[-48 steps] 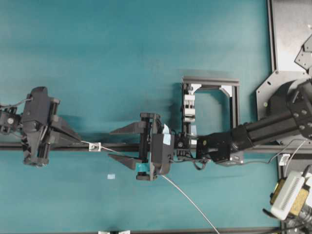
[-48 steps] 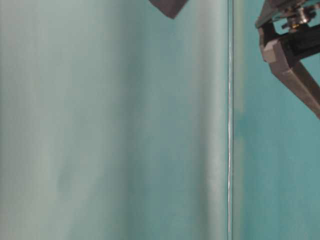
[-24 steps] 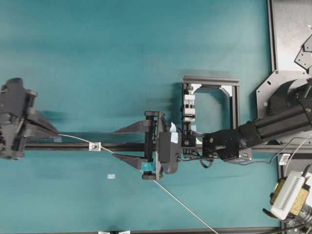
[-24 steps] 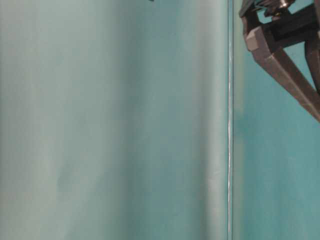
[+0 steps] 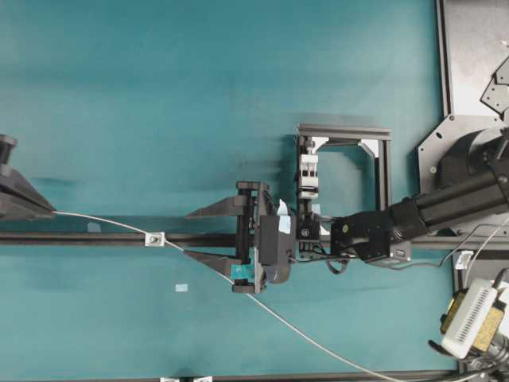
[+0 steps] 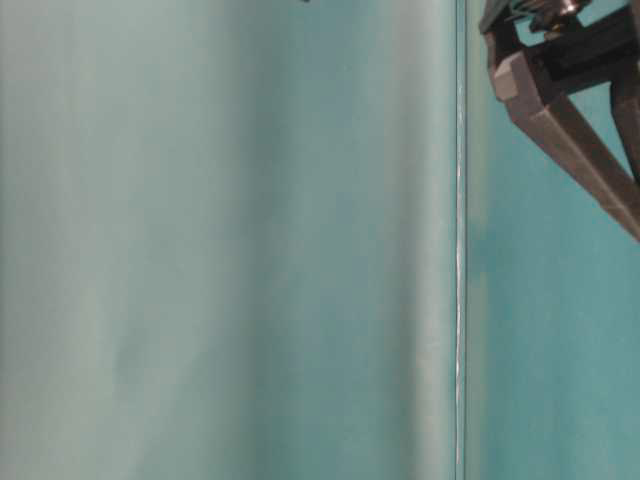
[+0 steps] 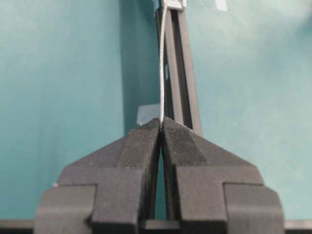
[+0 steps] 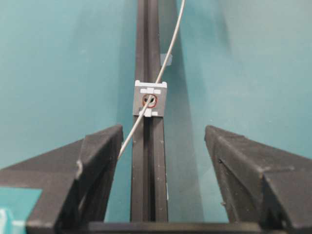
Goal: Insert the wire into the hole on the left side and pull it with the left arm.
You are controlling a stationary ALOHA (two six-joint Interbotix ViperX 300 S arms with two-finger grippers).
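a: the left gripper [image 7: 161, 127] fingers [image 7: 141, 146] look like matt black plastic, ribbed on the inner pads.
b: and the wire [image 7: 161, 58] pinched at their tips is smooth, pale grey, faintly glossy.

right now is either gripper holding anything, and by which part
The left gripper pinches the wire by its end, at the fingertips. The right gripper is open, holding nothing.

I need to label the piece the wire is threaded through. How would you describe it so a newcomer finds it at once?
Start at the long black rail that crosses the teal table in the overhead view. On it, between the left claw and the open right claw, sits a tiny square white bracket. Unlike the taller white clip block in the metal frame, it has the thin pale wire running through its small dark hole.
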